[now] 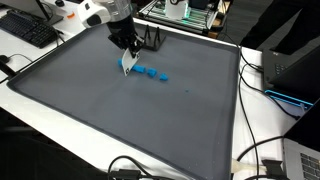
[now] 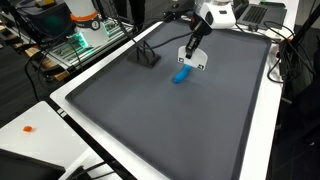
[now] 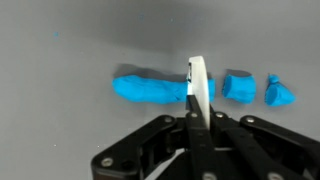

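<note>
Grip: You are clamping a white blade (image 3: 197, 82) in the gripper (image 3: 197, 120). The jaws are closing narrowly on the thin plate, with no gap showing on either side of it.
Blade attitude: In the wrist view the blade is standing edge-on and pointing away from the fingers. In both exterior views it is hanging below the gripper (image 1: 127, 52) (image 2: 191, 50), with its lower edge facing the mat.
Contact: The blade is crossing the blue dough roll (image 3: 150, 88) at the roll's right end in the wrist view. You are not showing me whether the edge is going fully through the dough, so I cannot tell.
Dough position: The roll is lying flat on the grey mat (image 3: 60, 130). Two small blue pieces (image 3: 238, 87) are sitting in line with it just beyond the blade, each separated by a thin gap.
Exterior check: In an exterior view the blade (image 1: 126, 65) is overlapping the blue row (image 1: 152, 72), toward the far part of the mat (image 1: 120, 130). In an exterior view the dough (image 2: 181, 76) is lying just beside the blade (image 2: 193, 62).
Surroundings: A black stand (image 2: 145, 55) is resting on the mat near the gripper, apart from the dough. A keyboard (image 1: 28, 30) is sitting off the mat on the white table (image 1: 40, 110).
</note>
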`<state>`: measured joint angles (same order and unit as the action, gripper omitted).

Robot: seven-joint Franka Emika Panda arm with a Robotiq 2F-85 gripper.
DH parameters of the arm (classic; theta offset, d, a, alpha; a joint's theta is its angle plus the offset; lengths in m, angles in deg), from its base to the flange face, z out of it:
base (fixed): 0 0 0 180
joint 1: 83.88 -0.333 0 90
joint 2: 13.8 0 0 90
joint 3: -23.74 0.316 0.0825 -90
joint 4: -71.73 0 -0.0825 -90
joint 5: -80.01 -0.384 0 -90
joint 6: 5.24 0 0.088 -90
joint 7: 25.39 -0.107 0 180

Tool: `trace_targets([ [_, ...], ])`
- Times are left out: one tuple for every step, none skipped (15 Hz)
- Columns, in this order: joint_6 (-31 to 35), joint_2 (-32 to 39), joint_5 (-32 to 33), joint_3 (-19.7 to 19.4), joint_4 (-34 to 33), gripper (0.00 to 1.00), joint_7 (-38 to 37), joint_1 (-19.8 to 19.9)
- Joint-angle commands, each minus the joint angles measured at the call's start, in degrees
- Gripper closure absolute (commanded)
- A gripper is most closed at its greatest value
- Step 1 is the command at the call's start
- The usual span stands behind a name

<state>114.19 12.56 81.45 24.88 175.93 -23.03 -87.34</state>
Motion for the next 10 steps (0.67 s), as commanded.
trace_targets([
  [0.13,0.61,0.50,0.34,0.88,0.99,0.20,0.32],
  [0.35,0.79,0.39,0.42,1.06,0.99,0.33,0.35],
  [0.47,0.96,0.23,0.51,1.27,0.99,0.42,0.38],
  [0.67,1.13,0.13,0.59,1.54,0.99,0.46,0.38],
  [0.95,1.25,0.06,0.68,1.83,0.99,0.54,0.38],
  [1.24,1.33,0.19,0.72,2.18,0.99,0.58,0.30],
  [1.52,1.38,0.13,0.82,2.50,0.99,0.72,0.31],
  [1.64,1.41,0.14,0.84,2.69,0.99,0.75,0.29],
  [2.00,1.45,0.04,0.91,3.00,0.99,0.86,0.32],
  [2.31,1.50,-0.02,0.94,3.30,0.99,0.83,0.31],
])
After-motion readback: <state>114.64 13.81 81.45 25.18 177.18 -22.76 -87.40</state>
